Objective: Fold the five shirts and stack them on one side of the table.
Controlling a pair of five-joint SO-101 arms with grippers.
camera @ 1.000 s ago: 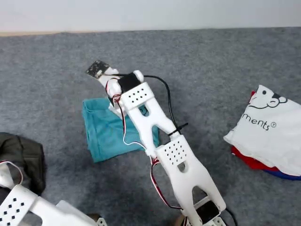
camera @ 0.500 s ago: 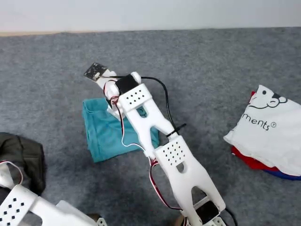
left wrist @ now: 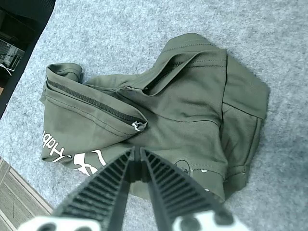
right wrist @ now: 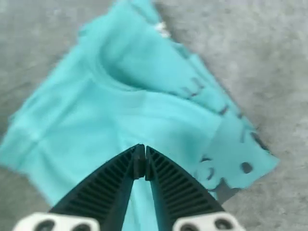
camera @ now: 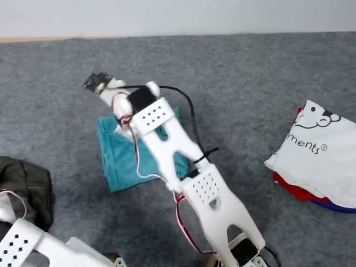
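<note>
Centrally, the folded teal shirt (camera: 118, 161) lies flat on the grey table (camera: 250, 78). The right gripper (right wrist: 140, 163) sits just over it, jaws closed with no cloth visibly between them. The left gripper (left wrist: 140, 156), jaws likewise closed and empty, hangs above the crumpled olive shirt (left wrist: 192, 106). At the table's right side, 3 shirts are stacked with the white shirt (camera: 317, 161) uppermost, probably the teal one's destination.

There's the right arm (camera: 203, 189), stretched long from its base, white links in one slanting line, and the wrist (camera: 147, 111) bends over at the far end just behind the tool. The right tool (right wrist: 141, 153) points down, black ribbed jaws pressed flat together, tips meeting. Over to the left arm (camera: 21, 240), tucked low by its base. The left tool (left wrist: 136, 155) is angled down too, jaws closed tight.
</note>
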